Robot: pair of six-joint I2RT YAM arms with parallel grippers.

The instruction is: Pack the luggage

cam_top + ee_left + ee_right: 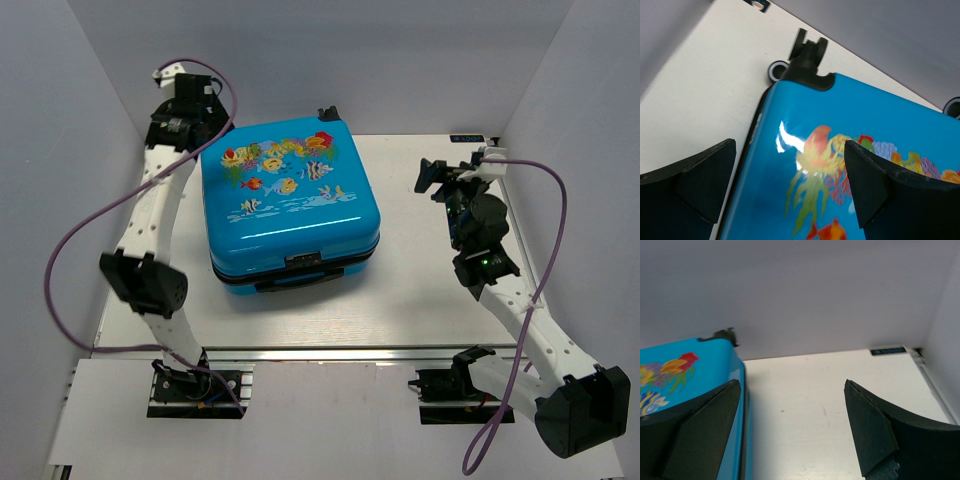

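Observation:
The luggage (288, 208) is a bright-blue hard-shell suitcase with a fish-and-coral print. It lies flat and closed on the white table, handle (293, 280) toward the near edge, wheels at the far side. My left gripper (205, 112) is open and empty, just above the suitcase's far-left corner. In the left wrist view the lid (840, 165) fills the gap between my spread fingers (875, 185). My right gripper (432, 176) is open and empty, to the right of the suitcase. The right wrist view shows the suitcase's right edge (720, 370) and bare table (805, 410).
White walls close in the table (420, 290) at the back and on both sides. A black wheel bracket (807, 50) sticks out at the suitcase's far corner. A small dark label (887, 350) lies at the table's far right edge. Purple cables hang from both arms.

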